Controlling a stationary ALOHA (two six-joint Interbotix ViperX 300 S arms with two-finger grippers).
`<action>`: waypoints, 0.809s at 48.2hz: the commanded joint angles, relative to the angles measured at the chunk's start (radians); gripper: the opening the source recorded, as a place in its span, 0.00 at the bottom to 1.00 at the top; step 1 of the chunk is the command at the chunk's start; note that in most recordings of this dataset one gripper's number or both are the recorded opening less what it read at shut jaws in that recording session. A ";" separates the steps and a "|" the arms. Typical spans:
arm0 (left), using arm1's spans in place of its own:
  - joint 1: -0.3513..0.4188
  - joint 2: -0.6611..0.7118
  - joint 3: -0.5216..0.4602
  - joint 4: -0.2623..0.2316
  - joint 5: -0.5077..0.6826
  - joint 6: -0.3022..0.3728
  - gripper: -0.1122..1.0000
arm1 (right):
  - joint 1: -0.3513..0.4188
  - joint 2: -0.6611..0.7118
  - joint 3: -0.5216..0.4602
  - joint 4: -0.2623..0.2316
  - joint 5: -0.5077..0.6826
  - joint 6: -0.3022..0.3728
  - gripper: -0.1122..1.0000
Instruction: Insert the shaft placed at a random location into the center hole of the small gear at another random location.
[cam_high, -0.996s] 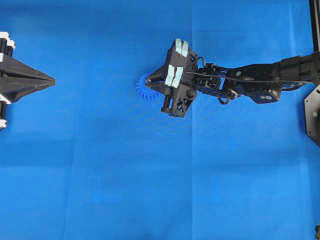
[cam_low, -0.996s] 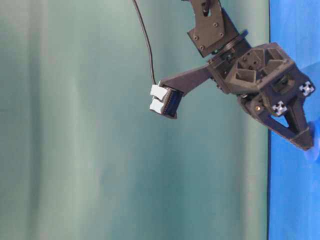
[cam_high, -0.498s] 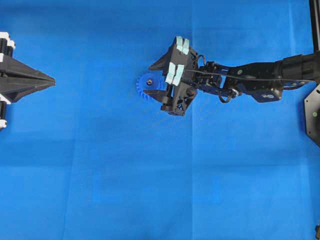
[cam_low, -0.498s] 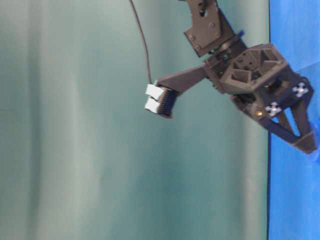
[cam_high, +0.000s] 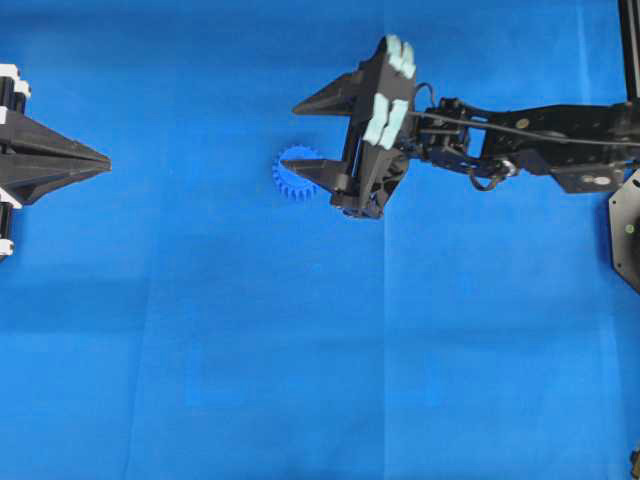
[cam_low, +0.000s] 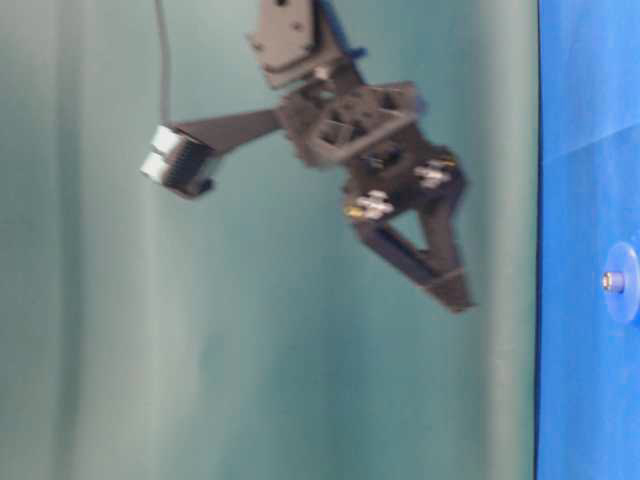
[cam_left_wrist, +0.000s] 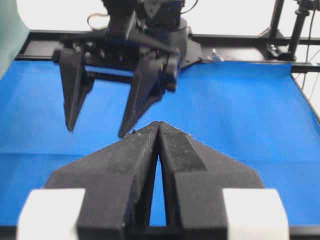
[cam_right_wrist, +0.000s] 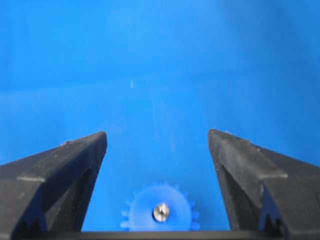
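Right claw (cam_high: 308, 135) stands wide, black jaws spread and empty, lifted clear of the blue-covered tabletop (cam_high: 300, 350). A second ago it sat pinched low over the small bright blue plastic spur gear (cam_high: 294, 176); half a second ago the jaws had parted around the hub; now it has lifted straight up.

Table-level view: right claw hangs well apart from the tabletop, blurred with motion. Gear lies flat at the tabletop edge of that view, with the tiny silvery-grey metal shaft (cam_low: 608, 282) standing up out of its middle.

Right wrist view: the shaft's round shiny end shows in the gear's raised hub, seated in the center hole (cam_right_wrist: 160, 212), between and below the spread jaws, touching neither. Overhead, the lower jaw tip overlaps part of the gear, so the hub is hidden there.

Left claw (cam_high: 104, 159): parked at the far left of the overhead view, well apart from the gear, jaws pressed together, nothing between them. Left wrist view agrees, and shows the right claw opposite.

Reading: the release has gone cleanly. Shaft stays upright in the bore with no claw touching it, so the insertion looks done; how deep it sits cannot be told. What remains, at a guess, is only retreat without brushing the gear.
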 joint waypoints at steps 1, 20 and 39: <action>0.002 0.005 -0.009 0.002 -0.006 0.000 0.10 | 0.002 -0.043 -0.003 -0.002 0.000 0.000 0.76; 0.002 0.000 -0.009 0.000 -0.005 0.000 0.10 | 0.009 -0.164 0.110 -0.002 0.009 0.003 0.76; 0.002 -0.005 -0.009 0.000 -0.005 0.000 0.10 | 0.034 -0.399 0.324 -0.002 0.009 0.003 0.76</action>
